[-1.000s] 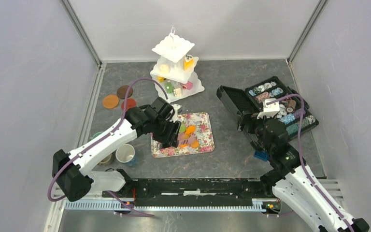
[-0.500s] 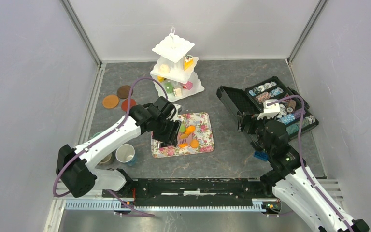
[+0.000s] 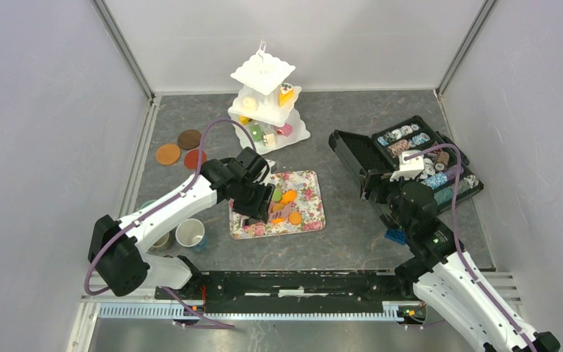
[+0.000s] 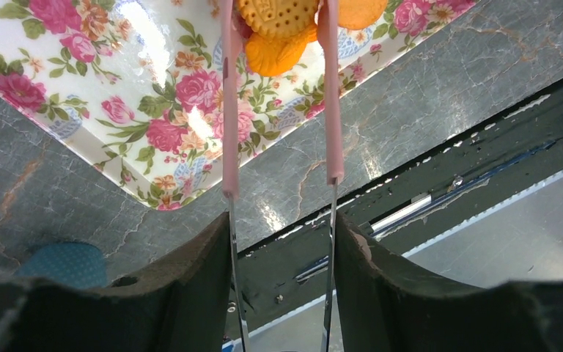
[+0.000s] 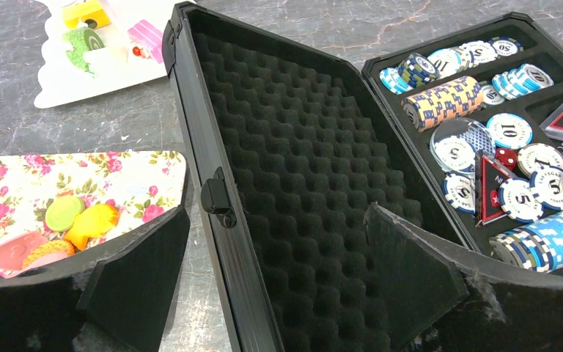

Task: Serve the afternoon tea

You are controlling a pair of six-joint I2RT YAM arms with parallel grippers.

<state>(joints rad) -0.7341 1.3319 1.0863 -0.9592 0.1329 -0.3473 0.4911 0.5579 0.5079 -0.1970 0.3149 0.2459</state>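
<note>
My left gripper (image 3: pixel 258 208) is shut on metal tongs with pink tips (image 4: pixel 229 110) and holds them over the floral tray (image 3: pixel 309 215). In the left wrist view the pink tips stand on either side of a round orange biscuit (image 4: pixel 276 15), with a second orange biscuit (image 4: pixel 273 56) just under it. Green and orange cakes (image 3: pixel 284 198) lie on the tray. Teal (image 3: pixel 146 206), tan (image 3: pixel 163 240) and white (image 3: pixel 190 233) cups stand at the near left. Orange (image 3: pixel 167 154) and brown (image 3: pixel 188 138) saucers lie at the far left. My right gripper (image 5: pixel 278 242) is open and empty over the black case's lid.
A white tiered stand (image 3: pixel 265 73) with more cakes stands at the back centre. The open black case (image 3: pixel 425 165) of patterned discs lies at the right, its foam lid (image 5: pixel 293 161) raised. A small blue brick (image 3: pixel 395 236) lies beside the right arm.
The left arm has moved slightly down, with the tongs staying over the tray's left part. The right arm has not moved.
</note>
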